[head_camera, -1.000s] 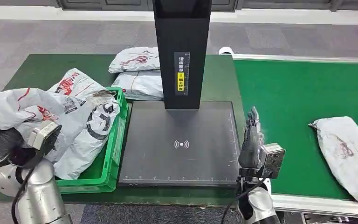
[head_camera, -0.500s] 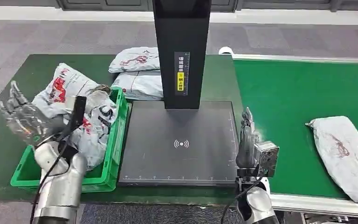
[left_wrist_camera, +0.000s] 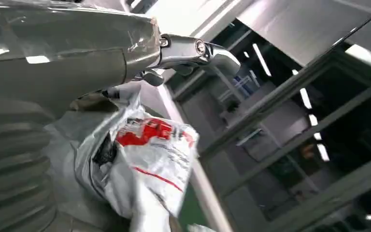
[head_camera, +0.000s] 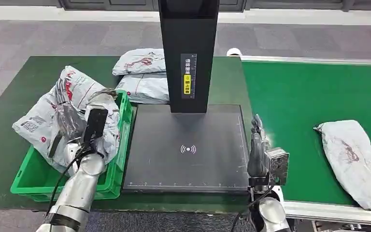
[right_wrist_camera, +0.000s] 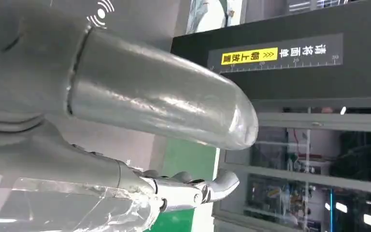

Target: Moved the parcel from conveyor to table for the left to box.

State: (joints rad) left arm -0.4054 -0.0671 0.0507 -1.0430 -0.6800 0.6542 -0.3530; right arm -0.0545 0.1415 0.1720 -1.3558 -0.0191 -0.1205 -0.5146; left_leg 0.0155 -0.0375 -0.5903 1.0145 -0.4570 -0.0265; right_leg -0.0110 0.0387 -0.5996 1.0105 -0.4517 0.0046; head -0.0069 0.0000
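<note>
A grey parcel [head_camera: 355,162] lies on the green conveyor [head_camera: 299,96], well apart from the right hand [head_camera: 257,145], whose fingers are held straight and empty. A white parcel [head_camera: 53,116] in the green crate [head_camera: 112,166] is touched by the left hand [head_camera: 72,121]; its grip cannot be told.

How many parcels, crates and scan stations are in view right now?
Parcels: 5; two in the green crate, two stacked behind it, one on the conveyor.
Crates: 1.
Scan stations: 1.
Total: 7.
</note>
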